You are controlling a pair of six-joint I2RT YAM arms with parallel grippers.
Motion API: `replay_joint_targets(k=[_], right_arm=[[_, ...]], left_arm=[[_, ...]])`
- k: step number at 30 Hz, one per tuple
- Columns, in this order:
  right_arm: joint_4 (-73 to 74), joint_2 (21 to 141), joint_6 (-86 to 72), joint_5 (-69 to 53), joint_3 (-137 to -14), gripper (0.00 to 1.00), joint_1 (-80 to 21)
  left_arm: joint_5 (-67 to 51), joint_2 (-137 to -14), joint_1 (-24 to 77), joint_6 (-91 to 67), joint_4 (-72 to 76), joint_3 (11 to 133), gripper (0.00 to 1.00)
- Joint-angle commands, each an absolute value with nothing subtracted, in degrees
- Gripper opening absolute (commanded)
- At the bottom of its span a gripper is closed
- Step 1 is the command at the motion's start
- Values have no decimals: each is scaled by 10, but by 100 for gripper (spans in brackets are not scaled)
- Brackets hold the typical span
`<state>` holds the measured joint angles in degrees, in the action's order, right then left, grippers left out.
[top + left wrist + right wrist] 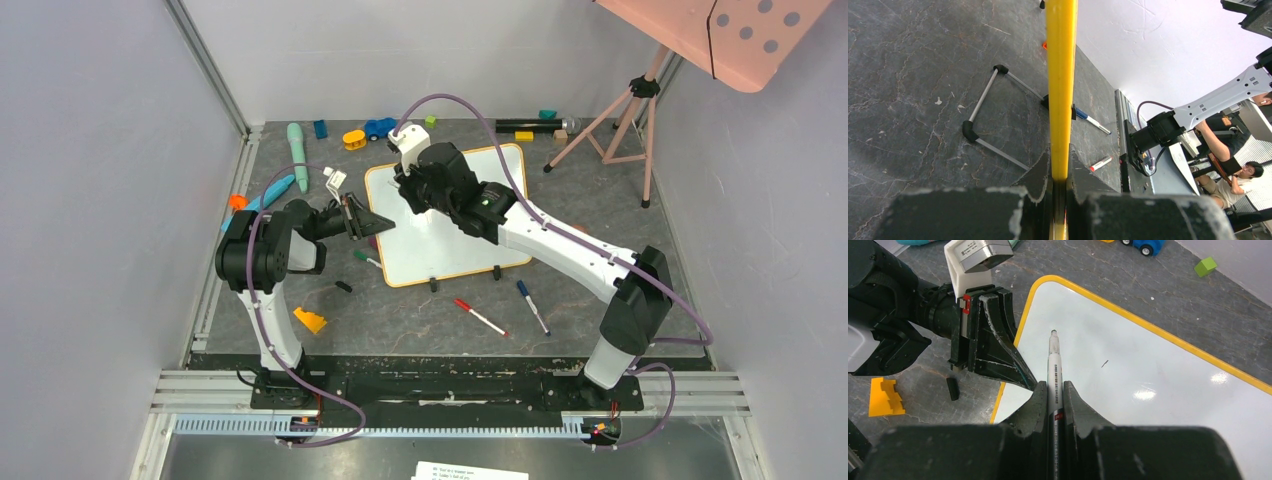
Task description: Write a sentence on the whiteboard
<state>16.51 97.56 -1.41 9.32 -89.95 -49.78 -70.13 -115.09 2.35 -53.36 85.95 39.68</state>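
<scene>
The whiteboard, white with a thin orange frame, stands tilted on the dark table. My left gripper is shut on the frame at the board's left edge. In the left wrist view the frame runs straight up from between the closed jaws of the left gripper. My right gripper hovers over the board's far left part, shut on a white marker whose tip points at the whiteboard. No sentence shows on the board, only one tiny dark stroke.
A red marker and a blue marker lie in front of the board. A green-capped marker, a black cap and an orange block lie near the left arm. Toys line the back edge. A pink tripod stands back right.
</scene>
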Motion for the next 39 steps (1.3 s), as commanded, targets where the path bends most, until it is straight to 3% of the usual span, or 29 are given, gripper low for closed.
replay_joint_targets(k=[1,7,13,39], right_arm=[[153,969,-12,104,-926,0,-502],[143,975,-78,74,-927,0,-492],[165,993,-22,37,-951,0,-490],[219,1065,12,76,-1025,0,-497]], left_arm=[[-684,-1151,19,-468,892,395,2],[-685,-1150,20,-467,892,395,2],[-686,-1152,19,-468,892,397,2],[-690,-1151,20,-466,892,399,2]])
